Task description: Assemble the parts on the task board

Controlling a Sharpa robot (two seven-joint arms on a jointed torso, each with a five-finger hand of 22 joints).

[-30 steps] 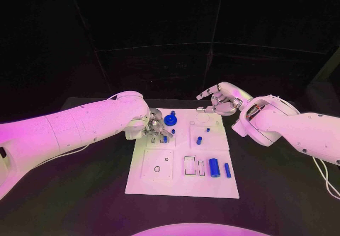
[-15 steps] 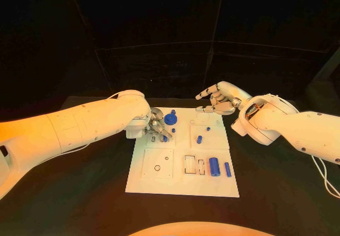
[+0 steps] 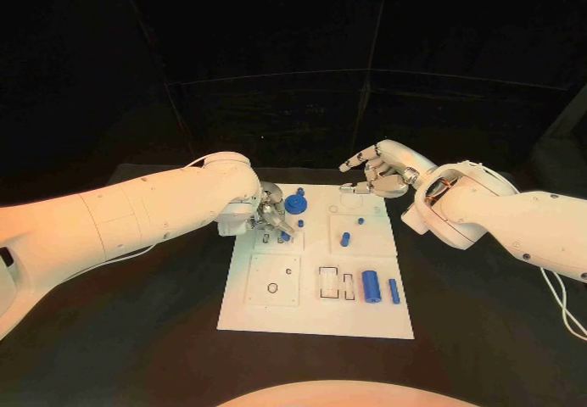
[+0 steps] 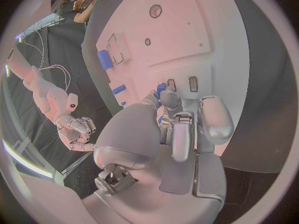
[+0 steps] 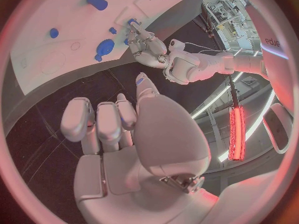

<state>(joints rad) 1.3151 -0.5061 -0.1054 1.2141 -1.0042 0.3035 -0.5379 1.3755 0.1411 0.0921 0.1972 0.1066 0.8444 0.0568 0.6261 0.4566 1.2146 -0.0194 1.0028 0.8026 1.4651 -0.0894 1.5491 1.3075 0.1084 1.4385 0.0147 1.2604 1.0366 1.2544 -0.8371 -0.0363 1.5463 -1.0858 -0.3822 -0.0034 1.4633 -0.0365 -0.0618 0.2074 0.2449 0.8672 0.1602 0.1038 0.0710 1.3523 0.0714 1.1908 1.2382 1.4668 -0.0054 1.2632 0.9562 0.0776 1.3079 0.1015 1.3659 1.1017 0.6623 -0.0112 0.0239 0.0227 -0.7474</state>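
The white task board (image 3: pixel 284 315) lies in the middle of the table. My left hand (image 3: pixel 271 219) hangs low over the board's far left part, beside a blue round knob (image 3: pixel 295 204). Its fingertips (image 4: pixel 169 100) close round a small blue peg (image 4: pixel 161 88) that meets the board. My right hand (image 3: pixel 379 174) is raised over the board's far right edge, fingers apart and holding nothing. A thick blue cylinder (image 3: pixel 370 286) and a thinner blue rod (image 3: pixel 393 291) lie at the near right. Small blue pegs (image 3: pixel 346 238) stand in the middle.
The board's near left square carries a ring mark (image 3: pixel 271 291) and small holes. An open rectangular slot (image 3: pixel 327 284) sits left of the thick cylinder. Black table (image 3: pixel 135 339) surrounds the board on all sides.
My left hand has shifted very slightly over the same spot of the board. The right hand and the loose parts stay where they were.
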